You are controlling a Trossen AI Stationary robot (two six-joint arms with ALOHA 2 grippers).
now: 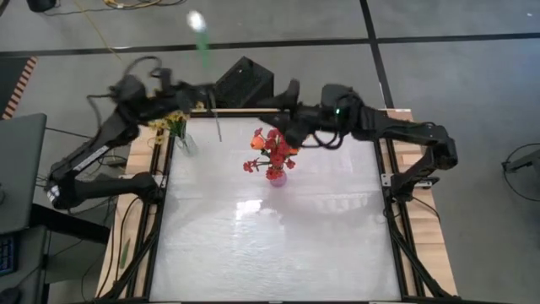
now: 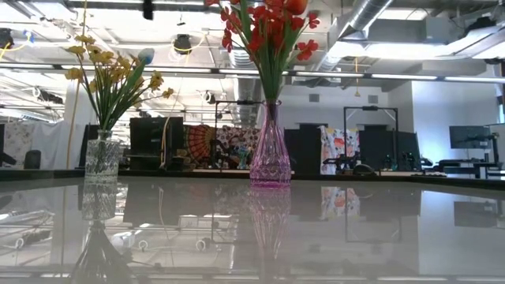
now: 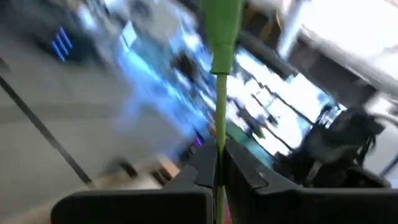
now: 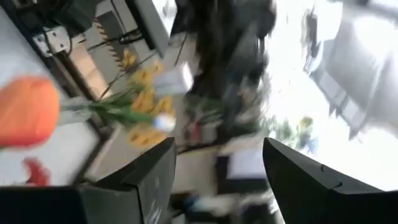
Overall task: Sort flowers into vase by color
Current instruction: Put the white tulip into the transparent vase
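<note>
Left gripper (image 3: 219, 177) pinches white flower's stem (image 3: 219, 93): light, whippy, top-heavy; grip low. Right gripper (image 4: 217, 174) gapes empty by red flowers (image 1: 272, 150).

red flowers (image 2: 268, 31) upright in pink vase (image 2: 271, 154), yellow flowers (image 2: 114, 79) in clear vase (image 2: 101, 158)

Bright ceiling lights are glaring off the glossy worktop (image 1: 278, 245), which is mirroring the room; both wrist views are smearing with motion blur, brightest toward two o'clock.
</note>
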